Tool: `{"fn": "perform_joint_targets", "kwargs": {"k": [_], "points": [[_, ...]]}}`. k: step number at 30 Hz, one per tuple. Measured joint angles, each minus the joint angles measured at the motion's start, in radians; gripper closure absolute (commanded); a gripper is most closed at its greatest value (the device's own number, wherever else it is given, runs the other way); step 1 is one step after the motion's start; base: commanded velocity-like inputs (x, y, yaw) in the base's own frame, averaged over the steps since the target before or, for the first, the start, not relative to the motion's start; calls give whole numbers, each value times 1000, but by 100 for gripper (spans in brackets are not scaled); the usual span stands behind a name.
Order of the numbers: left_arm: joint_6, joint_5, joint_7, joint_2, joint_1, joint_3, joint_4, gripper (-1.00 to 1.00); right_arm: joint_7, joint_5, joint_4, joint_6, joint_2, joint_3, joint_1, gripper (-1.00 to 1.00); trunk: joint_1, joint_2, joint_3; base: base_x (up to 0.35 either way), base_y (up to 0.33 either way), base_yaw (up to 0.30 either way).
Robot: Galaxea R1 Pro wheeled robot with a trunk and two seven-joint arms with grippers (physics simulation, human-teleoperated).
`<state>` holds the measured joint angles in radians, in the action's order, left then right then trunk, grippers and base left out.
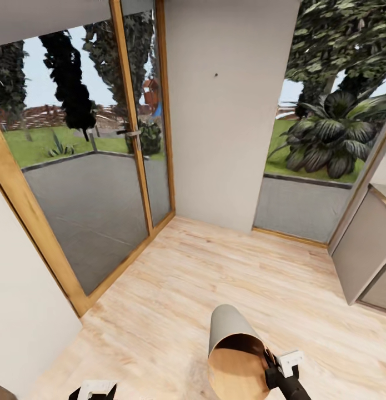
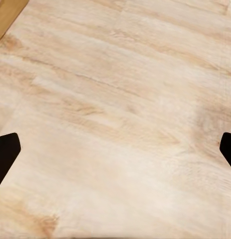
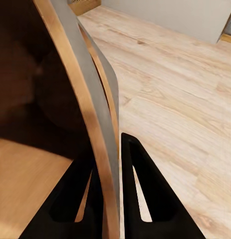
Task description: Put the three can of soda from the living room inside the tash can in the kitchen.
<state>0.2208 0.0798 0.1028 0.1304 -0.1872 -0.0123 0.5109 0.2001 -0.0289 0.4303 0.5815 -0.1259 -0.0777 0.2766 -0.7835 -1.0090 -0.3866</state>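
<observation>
pale wood floor point(image 1: 226, 266) by glass doors point(image 1: 98, 183): the right pincer point(image 3: 106, 164) pinches the tash can point(image 1: 237, 350) rim at lower centre, left pincer point(image 2: 115, 149) spread, likely mid-carry, next needing cans found.

Right claw point(image 3: 109, 164) clamped on tash can point(image 1: 235, 355) rim; left claw point(image 2: 115, 149) spread wide.

The floor point(image 1: 226, 278) is pale wood with light brown grain lines. The tash can point(image 1: 234, 347) above it is grey outside and warm tan wood colour inside, with a thin tan rim. The right gripper point(image 3: 108, 164) on this rim is black. The door frame point(image 1: 134, 111), left of the tash can, is honey-coloured wood. The wall point(image 1: 226, 100) is plain light grey.
</observation>
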Motion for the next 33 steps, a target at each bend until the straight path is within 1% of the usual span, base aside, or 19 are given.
{"fn": "perform_joint_targets", "kwargs": {"k": [7,28,33], "points": [[0,0,0,0,0,0,0,-100,0,-2,3,0,0,1,1,100,0,0,1,0,0,83],[0,0,0,0,0,0,0,-100,0,-1,3,1,0,1,0,100,0,0,1,0,0,3],[0,0,0,0,0,0,0,-100,0,-2,3,1,0,2,0,100,0,0,1,-66,0,0]]}}
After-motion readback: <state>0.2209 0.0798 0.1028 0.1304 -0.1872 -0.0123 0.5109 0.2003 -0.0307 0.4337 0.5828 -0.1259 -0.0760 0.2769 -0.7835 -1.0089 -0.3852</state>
